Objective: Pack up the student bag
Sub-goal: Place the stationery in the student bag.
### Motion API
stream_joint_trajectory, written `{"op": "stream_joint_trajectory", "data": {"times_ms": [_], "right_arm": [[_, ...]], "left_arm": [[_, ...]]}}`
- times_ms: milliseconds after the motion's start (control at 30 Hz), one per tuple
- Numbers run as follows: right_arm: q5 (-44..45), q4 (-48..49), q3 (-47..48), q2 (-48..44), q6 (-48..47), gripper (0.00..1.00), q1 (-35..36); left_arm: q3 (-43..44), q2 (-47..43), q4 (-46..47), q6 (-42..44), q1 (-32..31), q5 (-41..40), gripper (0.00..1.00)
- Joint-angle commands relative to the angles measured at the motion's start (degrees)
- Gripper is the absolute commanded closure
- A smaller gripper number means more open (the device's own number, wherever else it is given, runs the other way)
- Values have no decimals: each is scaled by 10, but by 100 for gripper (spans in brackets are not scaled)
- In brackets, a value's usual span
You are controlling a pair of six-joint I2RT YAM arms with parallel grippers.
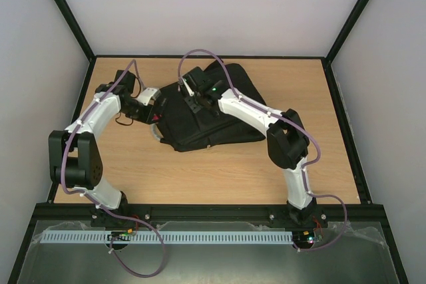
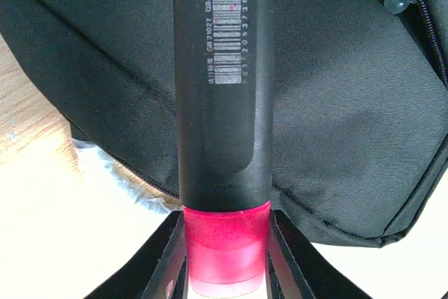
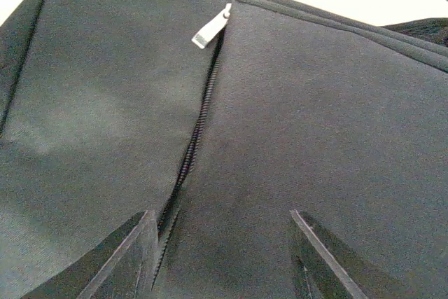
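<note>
Wood-grain table (image 1: 200,177) starts at the arm bases. Further in, past the middle, the student bag (image 1: 200,131) lies flat, its black fabric reaching towards the far edge. Both arms bend in to it: left arm at its left side, right arm over its top.

Left gripper (image 2: 227,218) is closed narrow on a black tube (image 2: 217,124) w/ a pink end (image 2: 227,243). The two fingers press the pink part from both sides, and the black body points away from the cam, over the bag fabric. A barcode label (image 2: 227,33) is on the tube; digits too small to read surely. At the bag's lower edge a pale crinkled thing (image 2: 105,166) shows on the table; I cannot tell what it is.

Right gripper (image 3: 220,213) is half open and holds nothing, close over the bag front. Whether its tips touch the fabric I cannot tell. The zip (image 3: 196,138) runs away btw. the fingers, closer to the one at picture-left, up to a silver pull (image 3: 210,29) at the far end.
</note>
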Motion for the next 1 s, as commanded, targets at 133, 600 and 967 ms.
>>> {"op": "stream_joint_trajectory", "data": {"times_ms": [133, 600, 967], "right_arm": [[28, 7, 2, 22, 16, 49, 7], [65, 9, -19, 35, 5, 61, 14], [16, -12, -13, 2, -23, 99, 14]], "left_arm": [[17, 12, -14, -2, -12, 22, 85], [18, 32, -20, 1, -46, 33, 86], [23, 53, -27, 7, -70, 46, 86]]}}
